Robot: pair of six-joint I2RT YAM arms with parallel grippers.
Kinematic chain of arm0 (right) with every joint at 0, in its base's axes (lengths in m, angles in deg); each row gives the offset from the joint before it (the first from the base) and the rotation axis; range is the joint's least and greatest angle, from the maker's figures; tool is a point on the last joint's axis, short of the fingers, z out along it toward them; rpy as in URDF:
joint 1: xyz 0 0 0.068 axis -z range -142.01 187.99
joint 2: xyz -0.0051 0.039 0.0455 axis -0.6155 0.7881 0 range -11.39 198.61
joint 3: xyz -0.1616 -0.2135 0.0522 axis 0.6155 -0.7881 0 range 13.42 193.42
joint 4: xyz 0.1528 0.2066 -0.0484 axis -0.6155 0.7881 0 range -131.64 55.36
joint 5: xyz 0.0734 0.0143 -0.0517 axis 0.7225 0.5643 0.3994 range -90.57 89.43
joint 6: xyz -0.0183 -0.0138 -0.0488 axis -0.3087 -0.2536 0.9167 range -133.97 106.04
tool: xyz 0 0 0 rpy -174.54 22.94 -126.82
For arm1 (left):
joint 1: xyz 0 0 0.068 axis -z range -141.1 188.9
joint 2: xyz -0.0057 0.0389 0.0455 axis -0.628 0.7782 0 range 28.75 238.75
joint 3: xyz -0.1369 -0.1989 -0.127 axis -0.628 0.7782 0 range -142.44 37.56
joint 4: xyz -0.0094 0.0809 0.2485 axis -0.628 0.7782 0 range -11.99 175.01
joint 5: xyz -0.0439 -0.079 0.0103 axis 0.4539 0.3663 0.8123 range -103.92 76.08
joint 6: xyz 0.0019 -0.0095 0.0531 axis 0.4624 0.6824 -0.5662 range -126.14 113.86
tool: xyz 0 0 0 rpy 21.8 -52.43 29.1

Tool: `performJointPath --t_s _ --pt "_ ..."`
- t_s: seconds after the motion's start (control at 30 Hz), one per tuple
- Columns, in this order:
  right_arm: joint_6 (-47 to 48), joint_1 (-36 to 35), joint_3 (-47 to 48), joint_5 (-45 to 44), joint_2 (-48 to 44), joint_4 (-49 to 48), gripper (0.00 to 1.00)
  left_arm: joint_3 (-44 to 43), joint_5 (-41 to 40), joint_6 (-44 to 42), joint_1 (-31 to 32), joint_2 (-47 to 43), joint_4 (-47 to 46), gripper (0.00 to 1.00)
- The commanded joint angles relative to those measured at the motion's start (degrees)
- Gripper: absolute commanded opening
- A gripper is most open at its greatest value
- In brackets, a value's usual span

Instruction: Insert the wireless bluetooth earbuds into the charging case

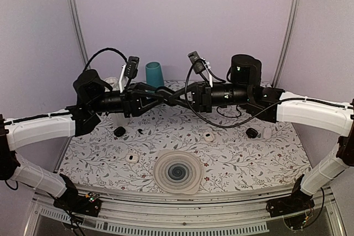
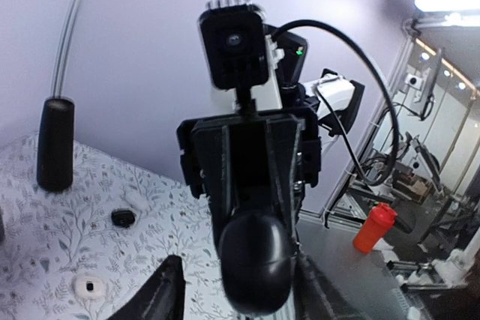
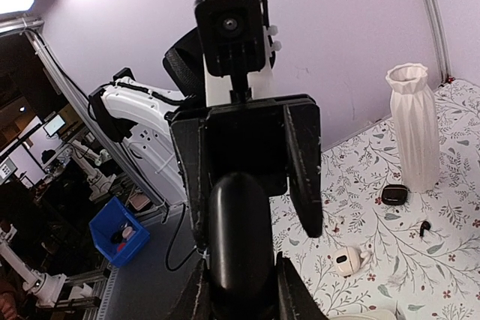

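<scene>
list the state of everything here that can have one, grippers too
black rounded object: held in the air between both grippers
right gripper: shut on the object
left gripper: jaws apart around the object
tiny black earbud: loose on the table, not in a case
white ribbed vase: upright
teal cup: standing on the table

No text, label, brand, number or sign can be read on anything in any of the views.
</scene>
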Motion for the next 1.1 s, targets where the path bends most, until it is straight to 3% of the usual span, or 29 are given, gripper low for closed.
performJointPath --t_s 0.0,0.13,0.43,0.87,1.07 --pt "-1.93 -0.44 -0.61 -0.82 -0.61 -2.27 0.03 1.32 -4.40 -2.07 -0.36 -0.40 1.16 0.61" --pt "-2.32 0.49 -2.95 -2.57 -1.84 -1.84 0.03 1.94 -7.22 -3.79 -0.41 -1.93 3.28 0.80" --pt "-3.05 4.64 -9.48 -9.28 -6.19 2.11 0.03 3.49 -13.07 -7.03 -0.48 -5.89 6.04 0.96" --pt "-6.23 13.35 -23.04 -17.52 -10.66 7.00 0.04 2.19 -14.84 -8.64 -0.57 -6.52 8.22 0.96" --pt "-7.97 17.19 -25.84 -21.13 -8.36 7.97 0.04 1.77 -14.89 -8.71 -0.57 -6.22 8.39 0.96"
